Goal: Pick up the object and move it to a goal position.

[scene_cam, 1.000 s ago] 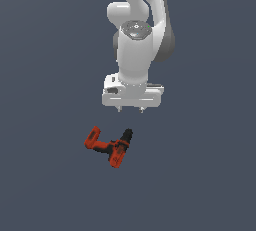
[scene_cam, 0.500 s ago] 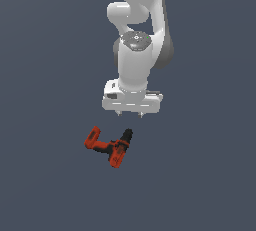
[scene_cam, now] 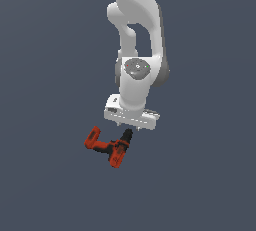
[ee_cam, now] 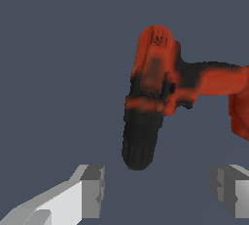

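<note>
Arm [scene_cam: 136, 40]: over the last second it has come down toward the drill [scene_cam: 111, 146]. Earlier the hand hung well above the drill with a clear gap; now its underside sits just above and beside the chuck end, on the exterior view's upper side of the drill. The drill itself has not shifted: same spot and same heading on the dark surface [scene_cam: 45, 185].

Reading: this looks like the approach phase, pre-grasp. Nothing lifted yet, and no goal marker is visible in either view, so how far the carry must go cannot be judged.

Drill: lies on its side on the surface. Battery base to the exterior view's left, black chuck tip [ee_cam: 139, 146] pointing up toward the hand. In the wrist view the chuck end is nearest the camera, the orange body [ee_cam: 154, 68] beyond it, and the handle [ee_cam: 214, 80] runs off to one side.

Jaws [ee_cam: 158, 190]: spread wide, empty, touching nothing. The wrist view shows one finger [ee_cam: 92, 190] at each side with the chuck tip just short of the gap between them, not yet inside. Judgement: the hand likely needs to drop further and centre on the body before closing; the round chuck may be a slippery place to clamp.
</note>
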Controlling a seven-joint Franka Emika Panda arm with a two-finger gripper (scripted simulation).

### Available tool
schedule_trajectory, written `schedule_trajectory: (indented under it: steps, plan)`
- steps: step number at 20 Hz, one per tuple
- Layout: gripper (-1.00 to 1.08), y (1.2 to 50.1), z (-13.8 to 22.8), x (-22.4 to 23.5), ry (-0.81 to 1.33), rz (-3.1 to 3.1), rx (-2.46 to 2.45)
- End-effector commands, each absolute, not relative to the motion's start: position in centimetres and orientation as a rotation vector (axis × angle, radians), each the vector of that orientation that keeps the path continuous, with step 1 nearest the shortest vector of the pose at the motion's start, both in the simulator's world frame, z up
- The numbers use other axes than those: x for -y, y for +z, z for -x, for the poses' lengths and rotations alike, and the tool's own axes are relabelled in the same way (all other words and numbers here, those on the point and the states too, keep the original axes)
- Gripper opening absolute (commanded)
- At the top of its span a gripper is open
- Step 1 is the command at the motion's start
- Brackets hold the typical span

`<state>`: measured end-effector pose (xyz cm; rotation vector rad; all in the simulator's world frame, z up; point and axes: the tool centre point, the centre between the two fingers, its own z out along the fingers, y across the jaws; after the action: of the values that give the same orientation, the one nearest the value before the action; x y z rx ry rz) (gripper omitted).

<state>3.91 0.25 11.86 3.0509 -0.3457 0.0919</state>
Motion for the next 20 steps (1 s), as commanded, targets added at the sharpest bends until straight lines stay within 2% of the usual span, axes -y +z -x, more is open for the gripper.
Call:
schedule_trajectory:
  steps: [1, 9, 20]
  plan:
    - [0.68, 10.1, -4.3, -0.1, 0.097, -3.032, 0.411]
    - [0.68, 6.7, -4.9, 0.3, 0.108, -2.990, 0.530]
    - [0.68, 5.3, -5.0, 0.4, 0.109, -2.984, 0.547]
